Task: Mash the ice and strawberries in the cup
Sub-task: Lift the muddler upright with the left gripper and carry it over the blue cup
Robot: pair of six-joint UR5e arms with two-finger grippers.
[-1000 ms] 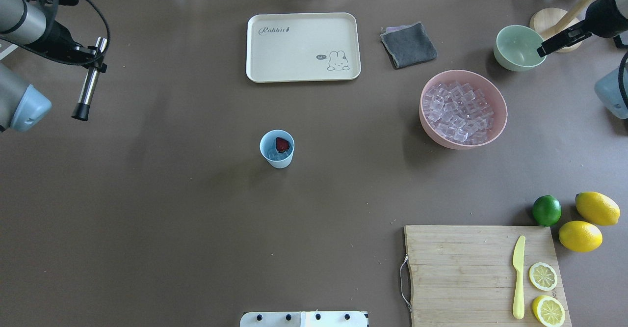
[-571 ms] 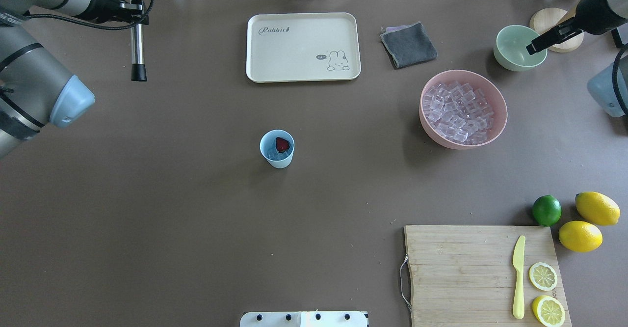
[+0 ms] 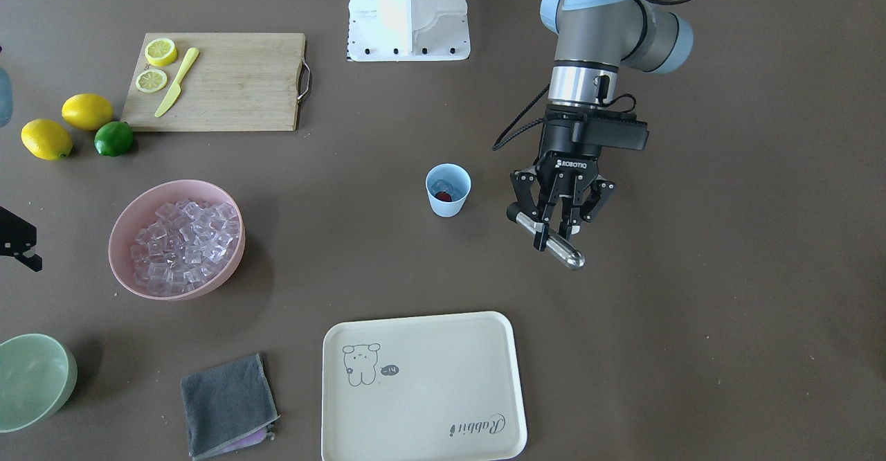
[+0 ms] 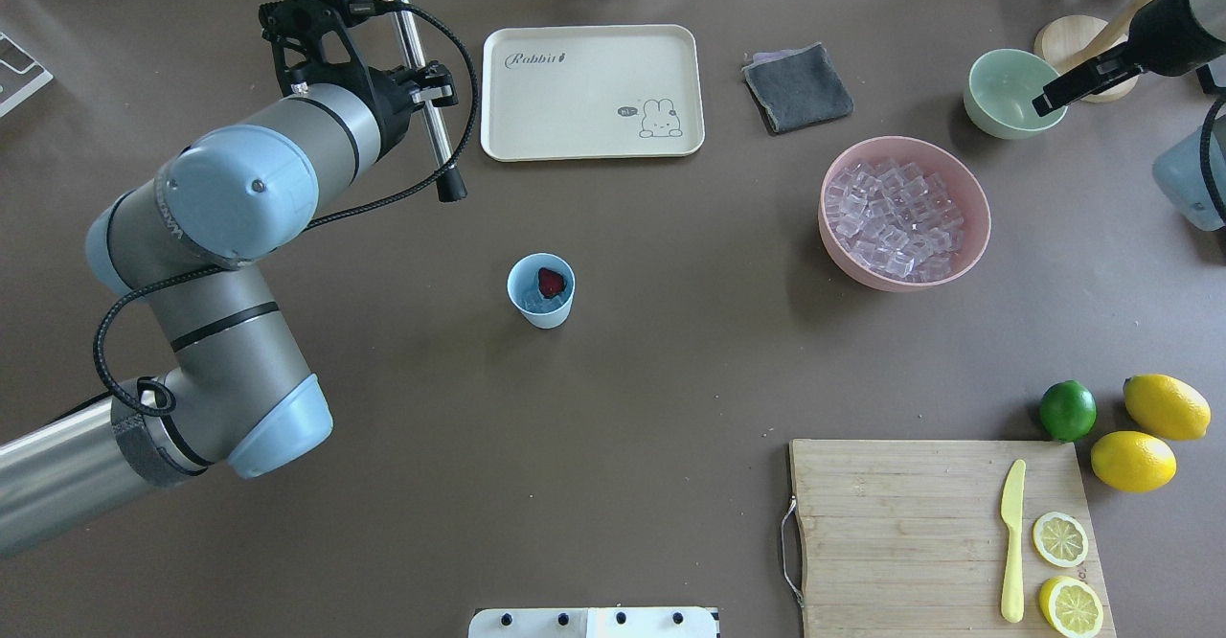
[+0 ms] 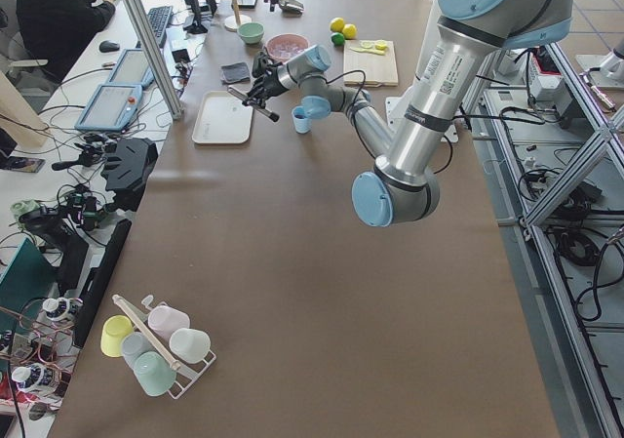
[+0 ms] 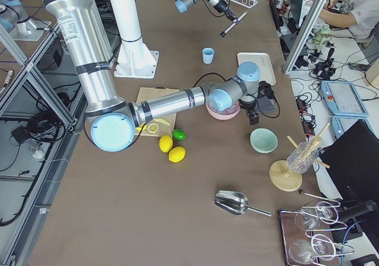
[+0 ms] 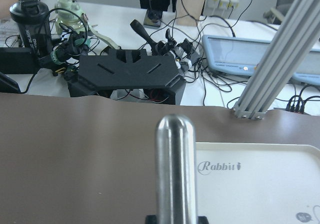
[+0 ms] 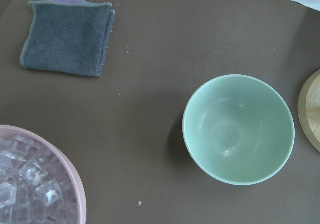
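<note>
Cup [image 4: 544, 318] is holding strawberry [image 4: 551, 283] and ice [image 4: 534, 304] upright; your left end effector [image 3: 554, 229] is clamping the muddler [image 3: 572, 257] for mashing.

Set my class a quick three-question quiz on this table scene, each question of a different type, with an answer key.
1. True or false: the metal muddler is already inside the blue cup.
2. What lies in the cup with the ice? A) a lime B) a strawberry C) a lemon slice
3. Fill in: the muddler is gripped by the robot's ____ gripper.
Key: 1. False: it is held clear of the cup. 2. B. 3. The left gripper.
</note>
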